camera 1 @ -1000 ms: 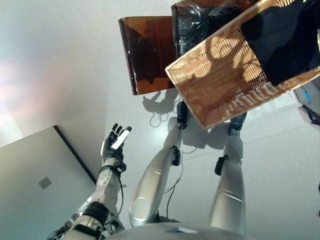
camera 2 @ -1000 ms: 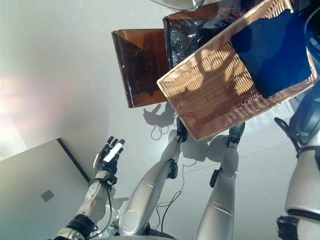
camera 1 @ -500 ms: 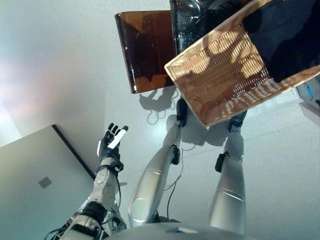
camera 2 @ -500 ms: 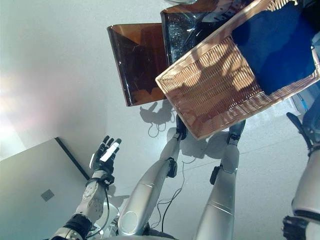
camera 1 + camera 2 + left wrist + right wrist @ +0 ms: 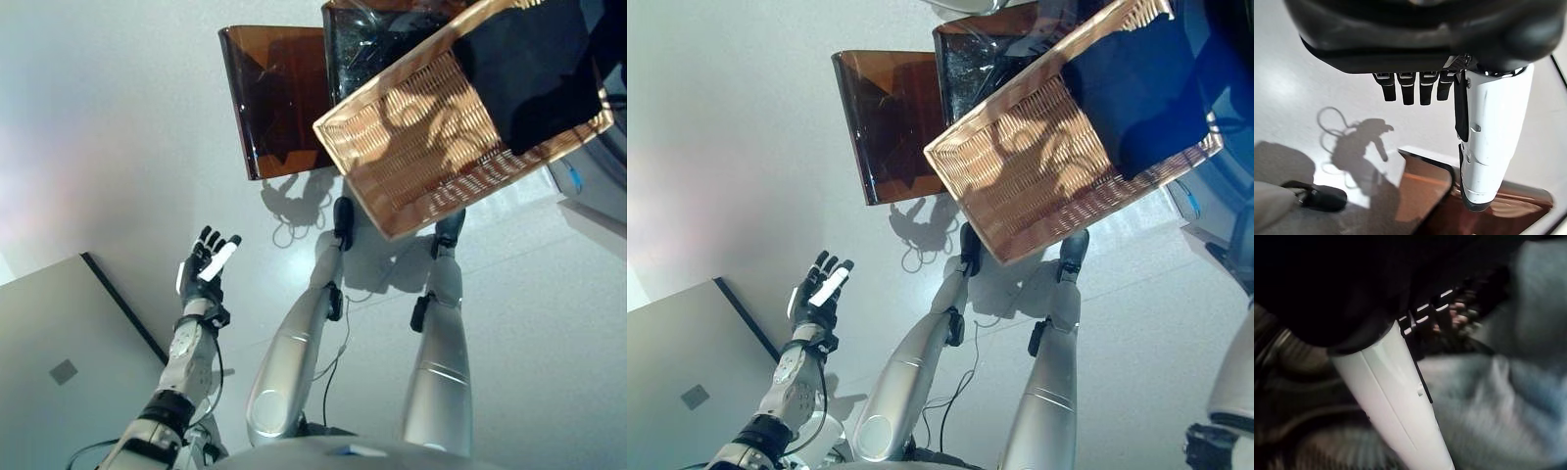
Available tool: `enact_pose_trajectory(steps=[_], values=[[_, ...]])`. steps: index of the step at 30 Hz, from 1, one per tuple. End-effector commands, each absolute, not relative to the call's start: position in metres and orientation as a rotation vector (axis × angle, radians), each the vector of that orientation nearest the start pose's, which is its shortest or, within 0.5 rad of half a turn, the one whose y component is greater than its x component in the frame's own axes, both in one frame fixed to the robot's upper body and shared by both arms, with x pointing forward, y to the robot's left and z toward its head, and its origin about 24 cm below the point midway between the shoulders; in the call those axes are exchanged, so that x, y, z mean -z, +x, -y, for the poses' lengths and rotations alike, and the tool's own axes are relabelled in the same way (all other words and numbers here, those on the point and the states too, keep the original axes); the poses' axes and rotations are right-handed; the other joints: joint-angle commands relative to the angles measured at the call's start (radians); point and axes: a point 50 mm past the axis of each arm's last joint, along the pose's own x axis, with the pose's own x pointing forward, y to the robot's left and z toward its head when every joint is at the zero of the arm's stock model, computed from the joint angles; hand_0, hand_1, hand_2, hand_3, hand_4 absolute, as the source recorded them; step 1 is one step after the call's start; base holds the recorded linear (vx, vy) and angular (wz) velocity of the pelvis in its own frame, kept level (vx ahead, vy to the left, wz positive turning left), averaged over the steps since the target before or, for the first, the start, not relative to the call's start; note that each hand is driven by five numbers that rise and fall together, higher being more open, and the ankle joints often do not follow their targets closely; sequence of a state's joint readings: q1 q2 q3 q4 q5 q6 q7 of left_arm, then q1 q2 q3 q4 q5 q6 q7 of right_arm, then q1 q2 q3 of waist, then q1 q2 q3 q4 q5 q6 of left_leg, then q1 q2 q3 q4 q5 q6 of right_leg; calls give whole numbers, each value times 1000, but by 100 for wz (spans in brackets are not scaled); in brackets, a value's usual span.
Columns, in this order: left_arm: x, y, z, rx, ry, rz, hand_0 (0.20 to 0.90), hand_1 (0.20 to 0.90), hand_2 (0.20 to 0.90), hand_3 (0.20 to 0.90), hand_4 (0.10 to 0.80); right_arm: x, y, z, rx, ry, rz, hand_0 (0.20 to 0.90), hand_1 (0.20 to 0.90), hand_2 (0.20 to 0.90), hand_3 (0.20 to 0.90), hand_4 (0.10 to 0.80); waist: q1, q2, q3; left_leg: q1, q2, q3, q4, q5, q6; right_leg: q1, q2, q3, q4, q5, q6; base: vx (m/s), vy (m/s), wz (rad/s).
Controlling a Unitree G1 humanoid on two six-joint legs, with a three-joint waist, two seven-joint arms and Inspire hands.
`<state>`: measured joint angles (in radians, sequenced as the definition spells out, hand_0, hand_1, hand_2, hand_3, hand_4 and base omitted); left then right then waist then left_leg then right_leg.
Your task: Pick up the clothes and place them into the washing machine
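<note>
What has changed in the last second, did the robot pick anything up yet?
Not that I can see. The whole view has slid a little, so the camera moved rather than the things. The left hand stays open and empty, held out over the floor. The wicker basket still holds the dark blue cloth, beside the brown box. The right hand shows close to grey-blue cloth; its grip is unclear.

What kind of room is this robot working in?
Probably a laundry area, though little of the room shows. A wicker basket holds dark blue clothes, a brown tinted box-like thing stands beside it, and the floor is pale and glossy.
</note>
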<state>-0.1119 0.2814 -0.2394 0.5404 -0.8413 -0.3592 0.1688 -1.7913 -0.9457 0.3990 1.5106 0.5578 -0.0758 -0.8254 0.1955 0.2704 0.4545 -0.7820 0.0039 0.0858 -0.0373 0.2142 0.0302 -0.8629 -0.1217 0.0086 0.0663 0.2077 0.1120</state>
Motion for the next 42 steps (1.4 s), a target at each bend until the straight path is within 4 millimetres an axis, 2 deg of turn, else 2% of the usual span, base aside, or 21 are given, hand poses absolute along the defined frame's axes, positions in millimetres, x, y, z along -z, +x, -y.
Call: enact_pose_trajectory(steps=[1, 6, 10, 11, 12, 13, 15, 17, 21, 23, 27, 30, 40, 42], values=[[35, 232, -241, -435, -410, -161, 900, 900, 900, 900, 800, -438, 242, 411, 1650, -150, 664, 900, 900, 900, 900, 800, 57, 46, -57, 47, 23, -14, -50, -43, -119, -26, 54, -42, 94, -115, -10, 0, 0, 0], [38, 233, -239, -455, -431, -168, 900, 900, 900, 900, 800, -431, 240, 415, 1730, -277, 606, 900, 900, 900, 900, 800, 61, 41, -64, 47, 21, -16, -50, -43, -119, -20, 59, -42, 87, -114, -12, 0, 0, 0], [34, 236, -234, -432, -431, -143, 900, 900, 900, 900, 800, -421, 242, 415, 1824, -536, 562, 900, 900, 900, 900, 800, 62, 39, -70, 45, 20, -17, -50, -37, -119, -10, 59, -45, 72, -102, -12, -8, 2, 0], [34, 236, -234, -432, -429, -144, 900, 900, 900, 900, 800, -420, 243, 415, 1824, -537, 560, 900, 900, 900, 900, 800, 62, 39, -70, 49, 20, -18, -50, -42, -119, -7, 59, -45, 74, -109, -11, 0, 0, 0], [34, 237, -232, -426, -425, -137, 900, 900, 900, 900, 800, -415, 244, 415, 1858, -682, 531, 900, 900, 900, 900, 800, 63, 38, -72, 52, 19, -18, -50, -41, -119, 2, 59, -48, 70, -108, -11, 0, 0, 0], [33, 238, -232, -423, -423, -128, 900, 900, 900, 900, 800, -413, 245, 414, 1877, -745, 523, 900, 900, 900, 900, 800, 64, 35, -74, 51, 19, -21, -50, -41, -118, 5, 60, -48, 66, -107, -11, 0, 0, 0], [32, 238, -234, -422, -414, -121, 900, 900, 900, 900, 800, -411, 248, 412, 1874, -809, 518, 900, 900, 900, 900, 800, 65, 31, -77, 52, 18, -23, -50, -40, -118, 9, 60, -51, 63, -106, -11, 0, 0, 0], [31, 239, -231, -417, -409, -110, 900, 900, 900, 900, 800, -406, 261, 399, 1826, -924, 588, 900, 900, 900, 900, 800, 67, 27, -79, 53, 18, -26, -50, -40, -117, 20, 60, -52, 53, -101, -10, 0, 0, 0], [33, 240, -231, -402, -382, -111, 900, 900, 900, 900, 800, -376, 281, 393, 1673, -1073, 581, 900, 900, 900, 900, 800, 58, 10, -76, 57, 20, -29, -50, -38, -118, 38, 58, -58, 38, -93, -9, -11, -6, 6], [34, 239, -232, -399, -374, -113, 900, 900, 900, 900, 800, -366, 289, 388, 1616, -1018, 604, 900, 900, 900, 900, 800, 55, 1, -76, 60, 18, -30, -50, -39, -117, 47, 57, -60, 30, -89, -9, -7, -18, 8], [40, 236, -234, -406, -342, -148, 900, 900, 900, 900, 800, -335, 305, 385, 1489, -983, 541, 900, 900, 900, 900, 800, 53, -16, -76, 64, 19, -27, -50, -35, -115, 63, 54, -62, 14, -75, -11, -8, -2, 4], [42, 235, -237, -415, -322, -164, 900, 900, 900, 900, 800, -314, 320, 375, 1363, -1020, 519, 900, 900, 900, 900, 800, 47, -29, -67, 73, 19, -20, -50, -36, -114, 79, 54, -62, 2, -63, -10, 0, 0, 0], [48, 229, -242, -446, -332, -189, 900, 900, 900, 900, 800, -275, 338, 349, 1132, -1036, 528, 900, 900, 900, 900, 800, 27, -64, -53, 105, 22, -2, -50, -42, -107, 126, 53, -60, -27, -43, -6, 4, 2, -1], [49, 228, -243, -452, -334, -194, 900, 900, 900, 900, 800, -261, 342, 341, 1072, -1088, 517, 900, 900, 900, 900, 800, 20, -73, -52, 117, 21, 2, -50, -47, -106, 144, 54, -60, -37, -40, -6, 23, 6, -5]])
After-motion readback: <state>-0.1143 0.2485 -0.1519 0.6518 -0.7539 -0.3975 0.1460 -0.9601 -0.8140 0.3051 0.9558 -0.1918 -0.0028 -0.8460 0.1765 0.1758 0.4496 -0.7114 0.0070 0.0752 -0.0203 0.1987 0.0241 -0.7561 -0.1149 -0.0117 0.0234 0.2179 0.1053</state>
